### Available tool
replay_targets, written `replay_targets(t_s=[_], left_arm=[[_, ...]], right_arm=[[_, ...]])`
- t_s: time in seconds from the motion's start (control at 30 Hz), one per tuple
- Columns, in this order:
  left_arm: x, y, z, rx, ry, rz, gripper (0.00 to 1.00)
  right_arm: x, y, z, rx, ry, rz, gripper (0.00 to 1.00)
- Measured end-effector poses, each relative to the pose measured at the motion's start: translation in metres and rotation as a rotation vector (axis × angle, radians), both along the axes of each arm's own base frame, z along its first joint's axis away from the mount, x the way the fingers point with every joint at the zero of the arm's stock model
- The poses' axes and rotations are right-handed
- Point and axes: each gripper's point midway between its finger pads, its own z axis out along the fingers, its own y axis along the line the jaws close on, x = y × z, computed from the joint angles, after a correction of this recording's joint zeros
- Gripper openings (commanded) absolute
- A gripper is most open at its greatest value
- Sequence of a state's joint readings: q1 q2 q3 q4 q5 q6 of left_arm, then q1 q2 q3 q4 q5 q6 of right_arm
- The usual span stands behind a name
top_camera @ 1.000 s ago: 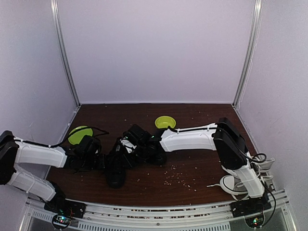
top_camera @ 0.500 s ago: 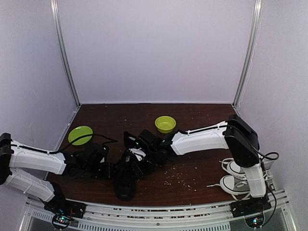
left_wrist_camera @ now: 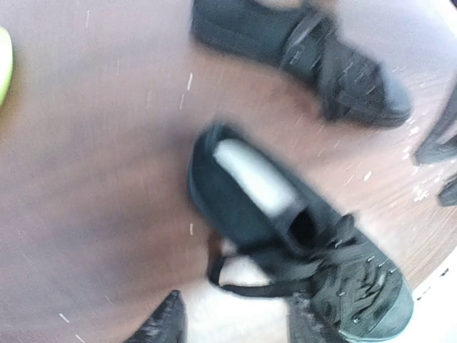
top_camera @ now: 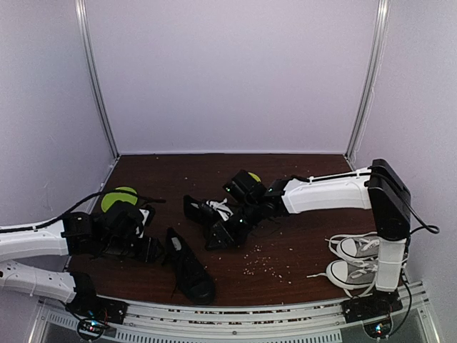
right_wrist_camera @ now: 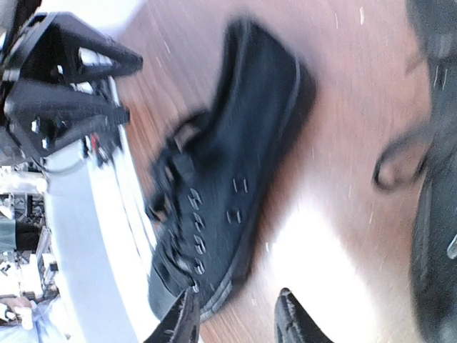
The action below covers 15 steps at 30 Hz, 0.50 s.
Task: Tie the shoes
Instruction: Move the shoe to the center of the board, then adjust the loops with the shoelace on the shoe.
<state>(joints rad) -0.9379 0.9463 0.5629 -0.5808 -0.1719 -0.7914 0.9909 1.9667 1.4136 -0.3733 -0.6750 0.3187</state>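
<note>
Two black shoes lie apart on the dark wooden table. One shoe lies near the front edge, its white insole showing, and also shows in the left wrist view and the right wrist view. The other shoe lies further back. My left gripper is open, just left of the near shoe, and a loose black lace loop lies between its fingertips. My right gripper is open and empty, hovering by the far shoe, with the near shoe beyond its fingertips.
A green plate sits at the left behind my left arm. A green bowl is partly hidden behind my right wrist. A pair of grey-and-white sneakers stands at the front right. Crumbs dot the table middle.
Both grippers have drawn apart: the left back to the left, the right up and to the right. The near shoe has slid toward the front edge and turned. The shoes now lie separated.
</note>
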Motion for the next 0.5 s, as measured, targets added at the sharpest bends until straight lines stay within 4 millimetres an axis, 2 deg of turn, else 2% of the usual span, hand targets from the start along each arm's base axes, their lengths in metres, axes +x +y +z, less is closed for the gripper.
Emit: replay_targets(t_s=[0.1,0.23,0.33,0.5], left_arm=[[0.014,-0.008,0.026,0.022,-0.117,-0.076,0.44],[0.013,-0.015,0.034,0.027,-0.228,-0.188,0.45],[0.009,-0.02,0.03,0.01,-0.316,-0.26,0.47],[0.0,-0.033,0.022,0.012,-0.436,-0.372,0.55]], right_arm=[[0.012,0.014,0.02,0.078,-0.032,-0.016,0.39],[0.021,0.038,0.033,0.172,-0.028,-0.04,0.38],[0.025,0.058,0.026,0.218,0.002,-0.059,0.37],[0.016,0.069,0.002,0.199,0.065,-0.059,0.35]])
